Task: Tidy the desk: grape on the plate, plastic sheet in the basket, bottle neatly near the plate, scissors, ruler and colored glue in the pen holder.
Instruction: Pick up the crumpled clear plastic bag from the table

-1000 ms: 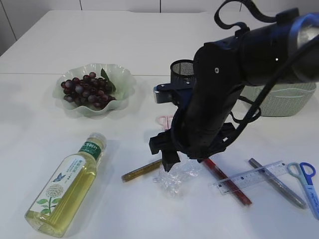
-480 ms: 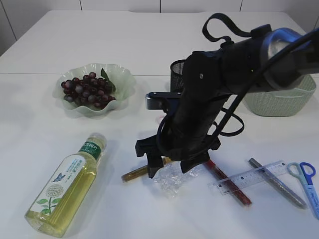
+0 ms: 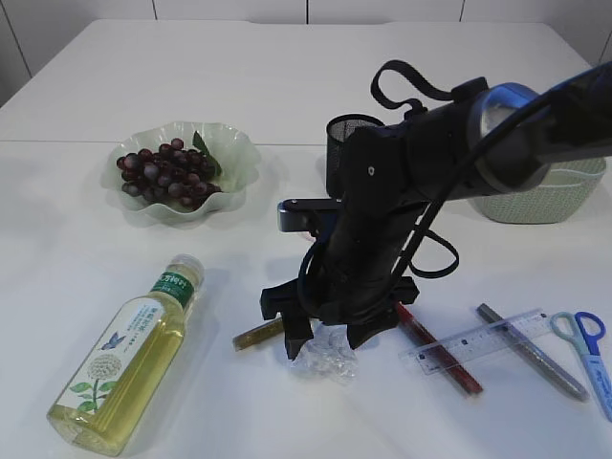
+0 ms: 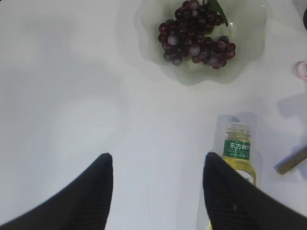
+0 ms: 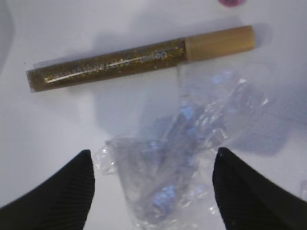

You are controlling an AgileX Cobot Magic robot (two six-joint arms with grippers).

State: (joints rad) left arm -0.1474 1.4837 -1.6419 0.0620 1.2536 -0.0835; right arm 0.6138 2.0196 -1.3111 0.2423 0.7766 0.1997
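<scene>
We count one item finished: the grape bunch point(image 3: 168, 173) already lies on the pale green plate point(image 3: 232, 153) toward the far left of the table point(image 3: 76, 258). Everything else is still out of place. The crumpled plastic sheet point(image 3: 326, 360) lies on the bare table near its front edge, about midway across, and we have the right gripper point(image 3: 320, 332) lowered over it with its jaws spread wide on either side; the right wrist view shows the plastic sheet point(image 5: 180, 167) between the two dark fingers point(image 5: 64, 189), not yet pinched, so we judge this to be the step in hand, with the woven basket point(image 3: 540, 196) waiting toward the far right of the table. The tea bottle point(image 3: 129, 359) lies on its side near the front left corner, well apart from the plate, so it still needs placing. The gold glitter glue point(image 5: 139, 57) rests just beyond the sheet, a red glue stick point(image 3: 449, 359) and the clear ruler point(image 3: 478, 339) lie crossed to the right, a grey pen-like stick point(image 3: 535, 354) beside them, and the blue scissors point(image 3: 585, 349) sit at the right edge; none has reached the black mesh pen holder point(image 3: 341, 143). Our left gripper point(image 4: 156, 191) hangs open and empty above the table on the left side, with its right finger beside the bottle in its own view.
</scene>
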